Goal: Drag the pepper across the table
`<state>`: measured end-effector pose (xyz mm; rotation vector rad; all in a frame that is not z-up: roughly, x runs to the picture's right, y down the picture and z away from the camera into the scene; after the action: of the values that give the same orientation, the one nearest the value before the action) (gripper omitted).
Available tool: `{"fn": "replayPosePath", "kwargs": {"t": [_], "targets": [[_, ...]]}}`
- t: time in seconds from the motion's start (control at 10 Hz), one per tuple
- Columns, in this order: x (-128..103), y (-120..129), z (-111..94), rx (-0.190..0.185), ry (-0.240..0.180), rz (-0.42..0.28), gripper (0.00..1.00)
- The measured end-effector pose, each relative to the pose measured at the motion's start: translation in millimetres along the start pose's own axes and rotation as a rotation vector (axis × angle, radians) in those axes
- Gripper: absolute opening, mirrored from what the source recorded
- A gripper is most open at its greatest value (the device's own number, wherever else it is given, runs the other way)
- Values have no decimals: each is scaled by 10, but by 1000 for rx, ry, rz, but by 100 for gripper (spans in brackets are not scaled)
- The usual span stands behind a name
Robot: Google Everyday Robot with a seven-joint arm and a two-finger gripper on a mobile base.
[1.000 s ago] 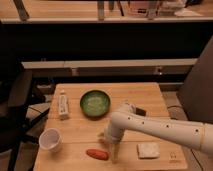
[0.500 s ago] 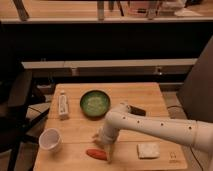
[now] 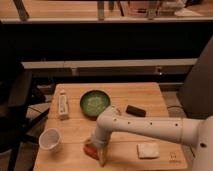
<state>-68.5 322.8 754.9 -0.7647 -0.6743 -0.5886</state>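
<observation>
The pepper (image 3: 89, 150) is small and red-orange and lies on the light wooden table (image 3: 150, 95) near its front edge, left of centre. Most of it shows; only its right end is hidden behind my gripper. My gripper (image 3: 99, 152) hangs from the white arm that reaches in from the right. It is down at table height, right on the pepper.
A white cup (image 3: 50, 139) stands at the front left. A white tube (image 3: 63, 105) lies at the back left. A green bowl (image 3: 95, 103) sits behind the gripper, a small black object (image 3: 135, 110) to its right. A pale square pad (image 3: 148, 149) lies at the front right.
My gripper has moved left and down from above the table onto the pepper. The pepper is now partly covered and seems to have shifted slightly left.
</observation>
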Motion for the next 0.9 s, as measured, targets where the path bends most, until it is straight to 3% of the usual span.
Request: {"fn": "replayPosePath", "kwargs": {"t": [0.2, 0.3, 0.6, 0.9], "targets": [[-22, 10, 63, -6, 2, 0, 79], [-18, 17, 69, -3, 4, 3, 75], [45, 36, -49, -1, 5, 3, 49], [38, 25, -40, 5, 3, 3, 15]]}}
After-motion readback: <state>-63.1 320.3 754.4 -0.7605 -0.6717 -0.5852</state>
